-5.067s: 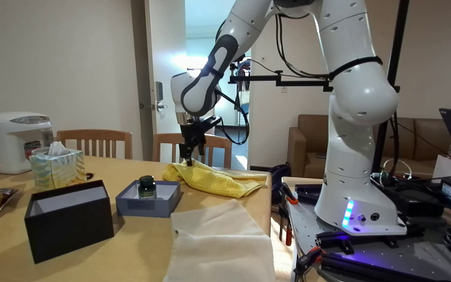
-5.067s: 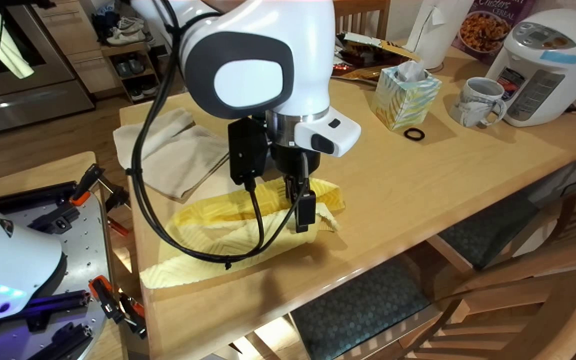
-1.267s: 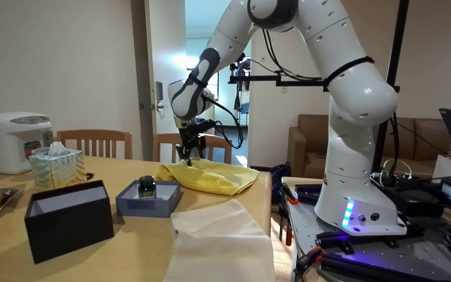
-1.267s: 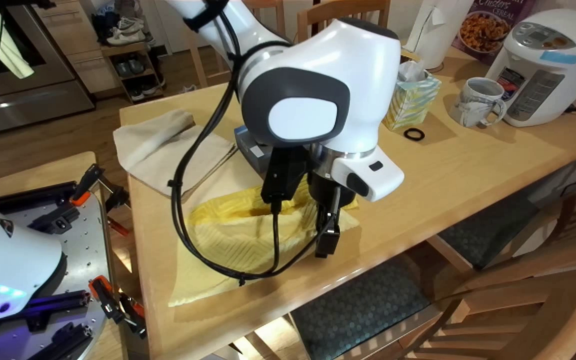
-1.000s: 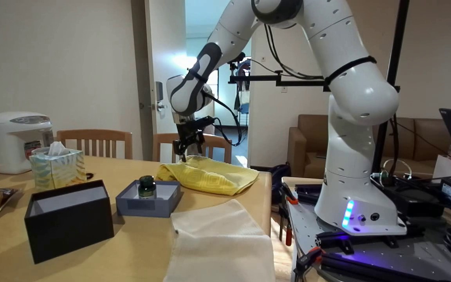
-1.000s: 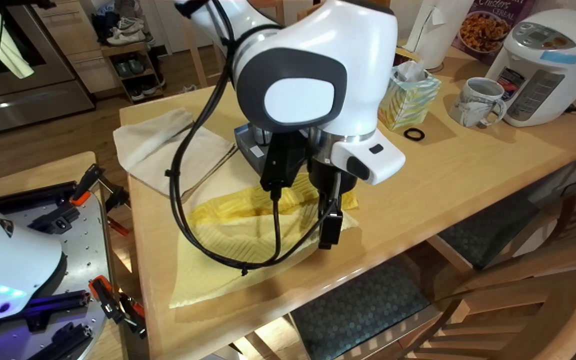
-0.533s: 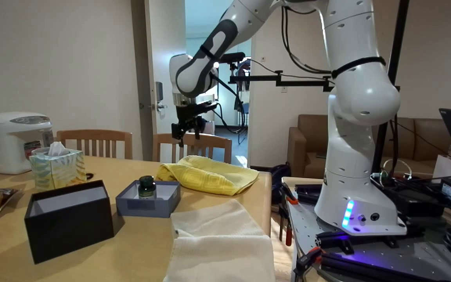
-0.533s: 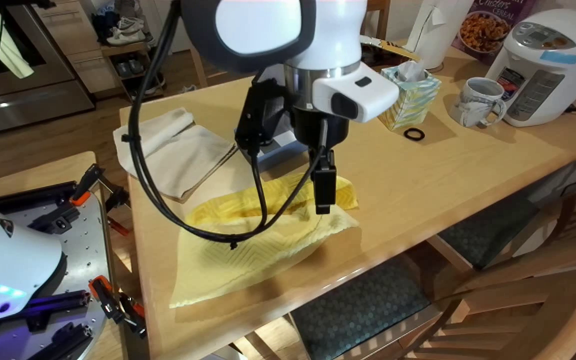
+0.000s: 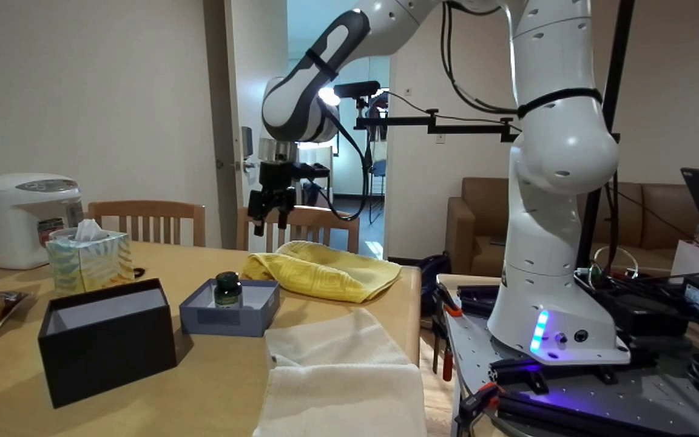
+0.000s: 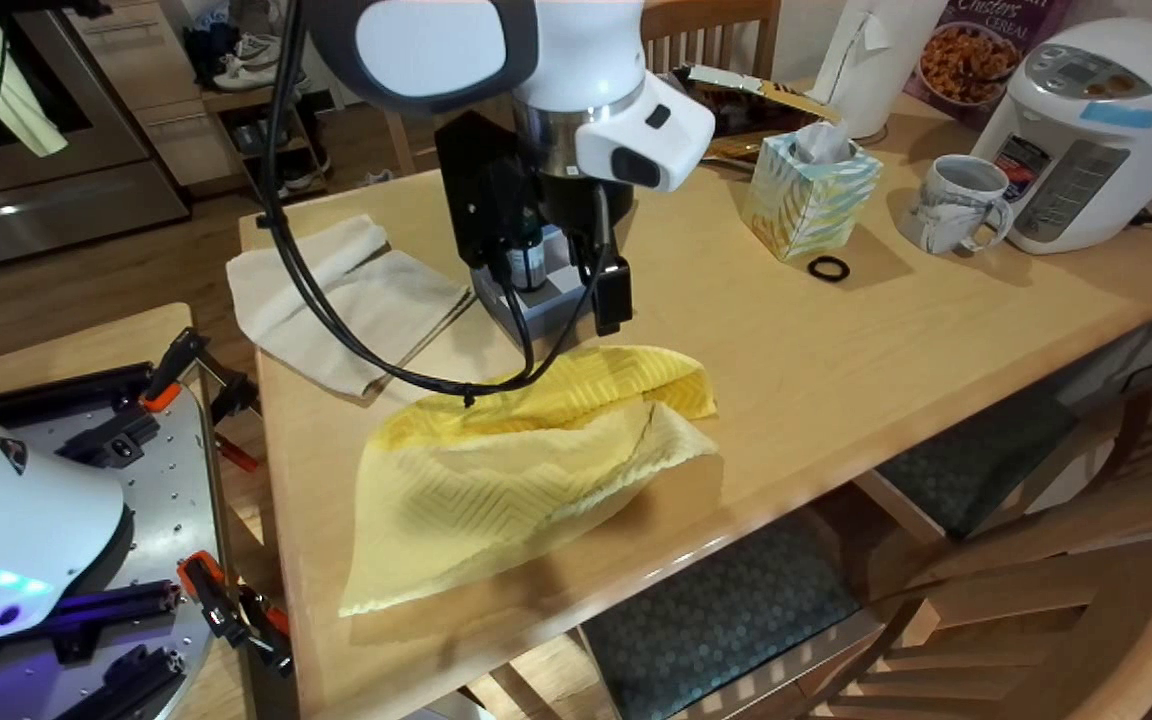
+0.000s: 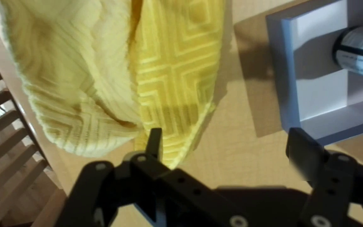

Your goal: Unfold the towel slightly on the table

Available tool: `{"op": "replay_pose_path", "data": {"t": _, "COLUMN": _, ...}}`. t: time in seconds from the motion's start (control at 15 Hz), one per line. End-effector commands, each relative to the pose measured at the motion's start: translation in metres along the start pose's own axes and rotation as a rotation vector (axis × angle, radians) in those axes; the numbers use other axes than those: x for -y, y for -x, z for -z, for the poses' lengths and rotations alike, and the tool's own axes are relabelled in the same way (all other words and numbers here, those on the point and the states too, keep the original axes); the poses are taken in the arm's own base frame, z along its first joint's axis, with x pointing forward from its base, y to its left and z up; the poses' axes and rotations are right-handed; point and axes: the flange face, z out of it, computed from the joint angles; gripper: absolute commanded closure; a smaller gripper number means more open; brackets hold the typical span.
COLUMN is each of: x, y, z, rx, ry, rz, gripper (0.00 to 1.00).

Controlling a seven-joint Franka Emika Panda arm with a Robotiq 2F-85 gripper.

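Observation:
The bright yellow towel [image 9: 325, 273] lies rumpled on the wooden table [image 9: 222, 382], near its end. A darker yellow folded ridge runs along the towel [image 10: 476, 490] in an exterior view, and a paler layer fans out from it over the table [image 10: 836, 370]. My gripper [image 9: 270, 229] hangs above the table, apart from the cloth. In the wrist view the gripper [image 11: 225, 135] is wide open with bare table [image 11: 238, 157] between its fingers. Its left finger overlaps the tip of the towel [image 11: 175, 69] in the picture only.
A blue-grey box [image 9: 222, 318] holding a dark bottle [image 9: 228, 291] stands close to the towel, and its wall [image 11: 284, 75] is near the right finger. A black box [image 9: 107, 346], a tissue box [image 9: 91, 261] and a beige cloth [image 9: 343, 394] share the table. Chairs [image 10: 1036, 620] line one edge.
From down at the towel a second ago, my open gripper has risen clear and shifted toward the blue-grey box. Against the oldest frames, the towel's pale layer is spread wider.

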Motion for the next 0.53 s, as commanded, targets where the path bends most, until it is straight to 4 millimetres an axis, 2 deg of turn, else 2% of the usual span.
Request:
{"op": "replay_pose_path", "data": {"t": 0.0, "x": -0.003, "y": 0.004, "z": -0.011, "rx": -0.003, "ry": -0.055, "rz": 0.069, "gripper": 0.00}}
{"op": "replay_pose_path", "data": {"t": 0.47, "x": -0.002, "y": 0.002, "z": -0.027, "rx": 0.019, "ry": -0.012, "rz": 0.085, "gripper": 0.00}}
